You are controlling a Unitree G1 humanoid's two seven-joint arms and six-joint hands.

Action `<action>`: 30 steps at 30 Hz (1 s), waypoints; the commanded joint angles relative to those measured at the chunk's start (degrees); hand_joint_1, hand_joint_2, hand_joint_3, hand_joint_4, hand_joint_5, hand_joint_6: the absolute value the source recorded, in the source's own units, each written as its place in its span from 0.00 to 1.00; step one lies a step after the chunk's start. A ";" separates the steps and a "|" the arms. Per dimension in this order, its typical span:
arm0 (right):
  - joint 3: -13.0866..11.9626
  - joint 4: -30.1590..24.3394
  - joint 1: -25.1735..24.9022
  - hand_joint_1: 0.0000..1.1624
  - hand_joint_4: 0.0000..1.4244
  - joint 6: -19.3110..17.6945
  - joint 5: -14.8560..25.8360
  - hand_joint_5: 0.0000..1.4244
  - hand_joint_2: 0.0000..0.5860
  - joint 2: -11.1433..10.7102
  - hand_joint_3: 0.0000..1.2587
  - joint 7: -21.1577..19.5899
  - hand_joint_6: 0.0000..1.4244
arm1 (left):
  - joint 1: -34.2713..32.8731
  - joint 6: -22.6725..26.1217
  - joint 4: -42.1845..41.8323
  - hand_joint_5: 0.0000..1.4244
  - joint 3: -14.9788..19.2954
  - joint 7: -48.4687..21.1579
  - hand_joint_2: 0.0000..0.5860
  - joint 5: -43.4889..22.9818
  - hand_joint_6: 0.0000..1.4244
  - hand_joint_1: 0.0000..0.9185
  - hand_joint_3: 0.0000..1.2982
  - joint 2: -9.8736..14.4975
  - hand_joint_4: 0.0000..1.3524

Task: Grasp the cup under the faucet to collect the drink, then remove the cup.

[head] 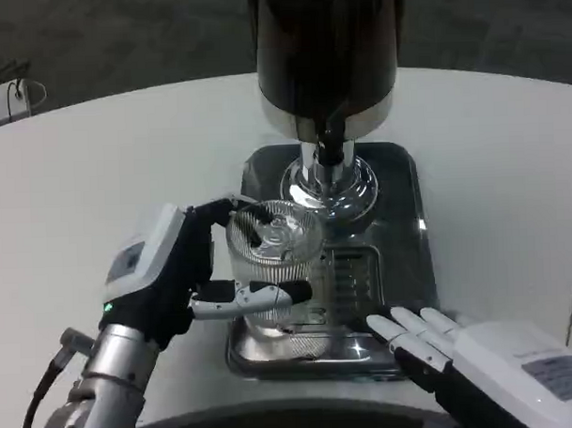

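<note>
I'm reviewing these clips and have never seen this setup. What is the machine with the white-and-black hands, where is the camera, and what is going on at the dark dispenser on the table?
This is a humanoid robot, seen from a camera on its own head or chest, looking down at a white table. Its arms come in from the bottom edge. The left hand grips a clear ribbed cup from the side. The cup is held above a shiny metal drip tray in front of a dark drink dispenser, slightly forward and left of its faucet. The right hand hovers by the tray's front right corner, fingers stretched out, holding nothing. Whether any drink is in the cup is hard to tell.
</note>
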 commanded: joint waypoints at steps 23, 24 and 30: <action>-6.48 -0.84 3.57 0.49 0.00 -5.83 5.81 0.00 0.74 2.71 0.04 1.83 0.00 | -7.20 3.23 5.19 0.65 -7.12 -3.11 0.07 1.12 0.84 0.33 0.49 -0.75 0.47; -6.63 -0.84 3.64 0.49 0.00 -5.91 5.95 0.00 0.74 2.76 0.04 1.89 0.01 | -7.11 3.29 5.16 0.63 -7.24 -3.27 0.07 1.13 0.83 0.30 0.48 -0.78 0.45; -7.11 -0.84 4.25 0.49 0.00 -6.23 6.83 0.00 0.74 2.95 0.04 2.23 0.02 | -6.72 3.74 4.68 0.47 -7.69 -3.54 0.04 1.11 0.68 0.21 0.38 -0.75 0.30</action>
